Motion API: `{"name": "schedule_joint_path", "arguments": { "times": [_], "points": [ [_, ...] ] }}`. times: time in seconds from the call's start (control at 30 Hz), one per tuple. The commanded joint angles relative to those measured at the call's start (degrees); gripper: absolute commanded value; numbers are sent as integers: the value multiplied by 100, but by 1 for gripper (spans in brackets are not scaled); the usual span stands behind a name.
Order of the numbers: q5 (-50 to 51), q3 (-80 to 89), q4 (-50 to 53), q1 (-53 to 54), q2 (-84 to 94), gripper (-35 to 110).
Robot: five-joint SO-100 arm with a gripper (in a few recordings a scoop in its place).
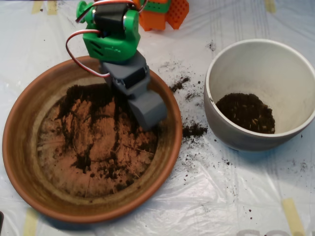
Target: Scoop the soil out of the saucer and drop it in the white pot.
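The grey scoop [147, 112] hangs over the upper right part of the saucer [19, 147], which fills the left of the frame; whether its jaws are apart I cannot tell. Thin soil [98, 147] smears the saucer's floor. At right, the white pot [256, 64] holds a dark heap, with crumbs [194, 130] spilled on the tabletop [221, 196] between them.

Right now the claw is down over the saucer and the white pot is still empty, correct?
Not quite. The claw is over the saucer, but the white pot is not empty: the overhead view shows a patch of dark soil on its bottom.
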Motion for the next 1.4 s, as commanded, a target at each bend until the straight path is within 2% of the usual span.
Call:
{"name": "schedule_joint_path", "arguments": {
  "times": [0.0,0.43,0.87,1.03,1.37],
  "points": [
    [-44,-510,325,149,571,39],
    [-765,185,-290,492,246,38],
    [-642,791,-1187,475,-132,37],
    [-668,677,-1248,554,-387,22],
    [-703,1063,-1591,571,-97,15]
  ]
}}
